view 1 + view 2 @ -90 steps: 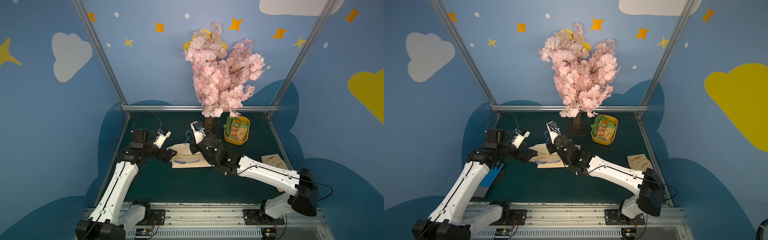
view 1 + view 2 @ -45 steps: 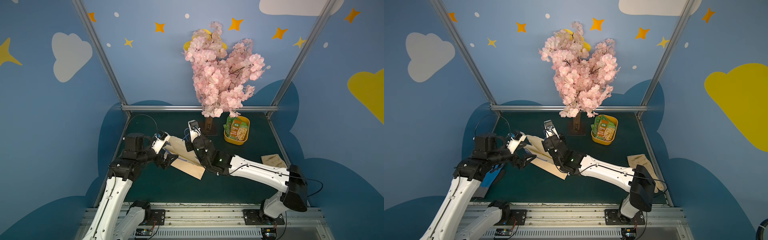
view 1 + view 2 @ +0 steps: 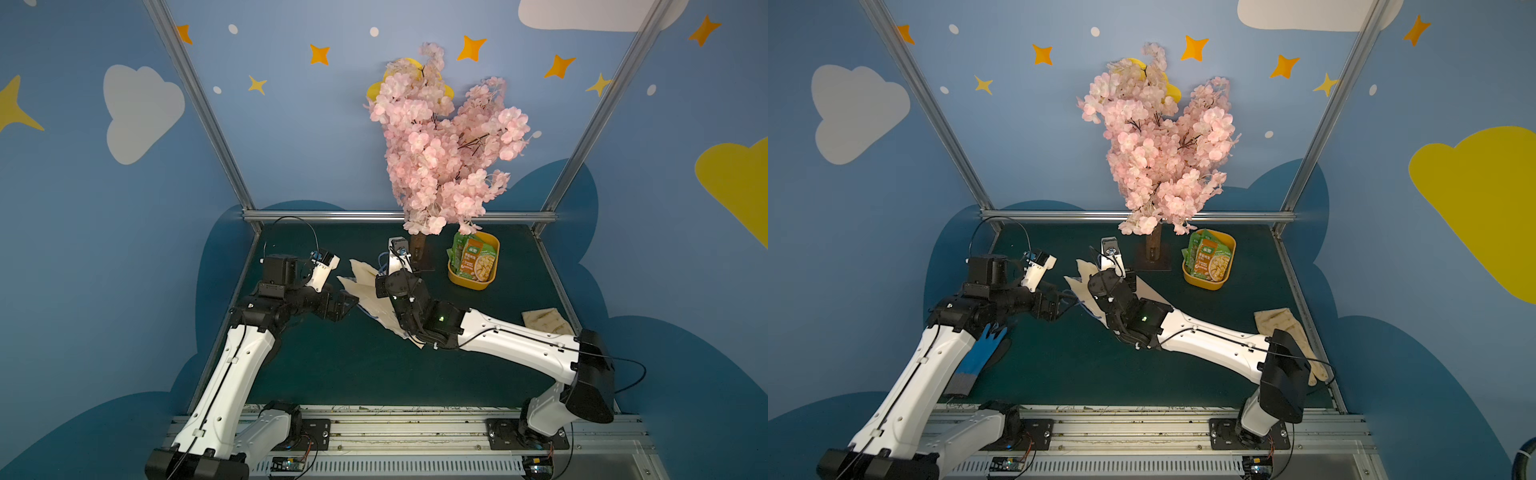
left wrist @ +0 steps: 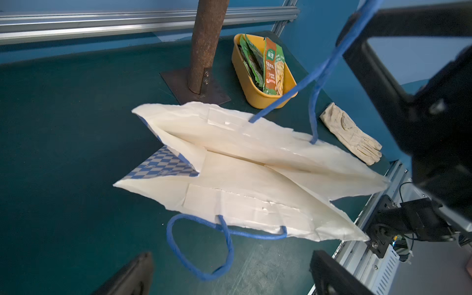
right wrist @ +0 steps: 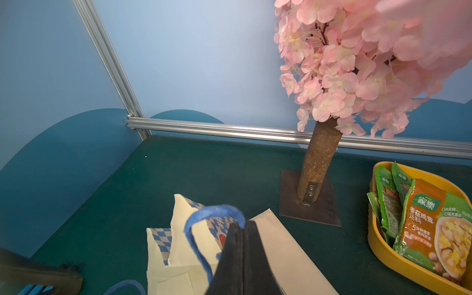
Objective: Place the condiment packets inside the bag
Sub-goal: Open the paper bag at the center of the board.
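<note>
The bag (image 4: 255,178) hangs tilted above the green table, its cream mouth partly spread toward my left gripper. It shows in both top views (image 3: 365,291) (image 3: 1081,282). My right gripper (image 5: 244,226) is shut on the bag's upper blue cord handle (image 5: 204,212) and holds the bag up. The left gripper (image 4: 229,275) stands open just short of the mouth, holding nothing, with the lower handle loop (image 4: 199,255) dangling before it; a top view shows this gripper (image 3: 351,305) too. The condiment packets (image 3: 473,257) (image 5: 429,229) stand in a yellow tub (image 3: 469,283) at the back right.
A pink blossom tree rises on a brown trunk (image 5: 319,158) with a metal base plate, between bag and tub. A beige glove (image 3: 544,320) lies at the right edge. A blue glove (image 3: 984,353) lies under the left arm. Metal frame rails border the table.
The bag already hung from my right gripper a second ago. My right gripper has kept holding it up by the handle and tilted it, and the mouth has spread. The left arm stayed about where it was, jaws still open.
</note>
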Tool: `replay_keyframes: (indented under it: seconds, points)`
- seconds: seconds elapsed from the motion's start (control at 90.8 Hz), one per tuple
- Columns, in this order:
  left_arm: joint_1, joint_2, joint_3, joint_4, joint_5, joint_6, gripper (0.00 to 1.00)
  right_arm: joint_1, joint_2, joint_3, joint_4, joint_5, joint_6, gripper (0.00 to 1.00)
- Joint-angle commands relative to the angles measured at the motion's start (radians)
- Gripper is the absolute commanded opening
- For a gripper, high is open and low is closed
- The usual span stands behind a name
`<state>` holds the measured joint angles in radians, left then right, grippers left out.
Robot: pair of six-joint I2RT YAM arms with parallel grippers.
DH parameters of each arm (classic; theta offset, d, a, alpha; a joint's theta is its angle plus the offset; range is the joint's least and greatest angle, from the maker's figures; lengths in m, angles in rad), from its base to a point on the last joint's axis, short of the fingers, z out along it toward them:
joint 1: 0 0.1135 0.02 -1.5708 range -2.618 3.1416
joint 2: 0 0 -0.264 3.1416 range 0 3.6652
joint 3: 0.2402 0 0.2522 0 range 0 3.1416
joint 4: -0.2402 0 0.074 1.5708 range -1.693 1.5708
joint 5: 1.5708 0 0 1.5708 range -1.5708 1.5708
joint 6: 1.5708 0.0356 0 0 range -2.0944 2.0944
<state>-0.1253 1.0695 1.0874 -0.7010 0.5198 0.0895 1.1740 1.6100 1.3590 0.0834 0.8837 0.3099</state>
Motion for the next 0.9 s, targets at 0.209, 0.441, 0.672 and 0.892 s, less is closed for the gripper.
replay_keyframes:
  seconds: [0.209, 0.441, 0.672, 0.892]
  points:
    - [0.022, 0.076, 0.012, -0.022, -0.17, -0.102, 0.94, -0.011, 0.084, 0.064, -0.025, 0.02, 0.219, 0.0]
    - [0.128, 0.092, 0.012, -0.094, -0.083, -0.062, 0.61, -0.013, 0.129, 0.088, -0.02, 0.069, 0.255, 0.0]
    - [0.139, 0.096, -0.013, -0.143, -0.029, -0.028, 0.76, -0.017, 0.143, 0.092, -0.003, 0.081, 0.26, 0.0]
    - [0.141, 0.123, -0.011, -0.123, 0.09, -0.063, 0.8, -0.015, 0.15, 0.094, 0.0, 0.066, 0.267, 0.0]
